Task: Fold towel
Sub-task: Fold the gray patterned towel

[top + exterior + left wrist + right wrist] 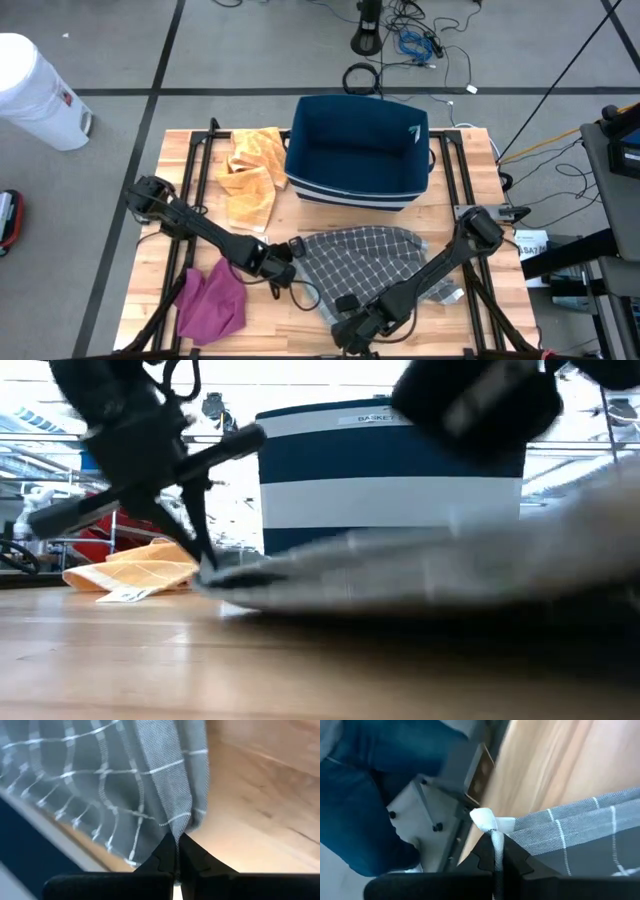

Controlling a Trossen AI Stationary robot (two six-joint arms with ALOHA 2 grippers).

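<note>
A grey checked towel (pixel 365 262) lies crumpled on the wooden table in front of a blue basket. My left gripper (pixel 290 262) stands at the towel's left end, low over the table, and is shut on it. My right gripper (pixel 352 325) is near the table's near edge, shut on the towel's near corner. In the low view the left gripper (pixel 205 565) points down at the towel's left end (pixel 240 575), and the towel rises toward the right, where the right arm shows only as a blur. My left gripper pinches the towel's left corner (pixel 182 827) between its two fingers, coming slanting down from the table's left. The cloth there is gathered into a fold of several layers; the rest spreads away from the fingers over the table. My right gripper pinches the towel's near corner (pixel 487 820) between its two fingers. The cloth is bunched into a white knot that sticks out past the fingertips. From there the towel's edge (pixel 570 827) runs off fairly straight, lifted off the table.
A blue basket with white stripes (pixel 360 150) stands at the far middle of the table. Orange towels (pixel 250 175) lie left of it. A magenta cloth (pixel 212 300) lies at the near left. Black frame rails (pixel 460 170) run along the table's sides.
</note>
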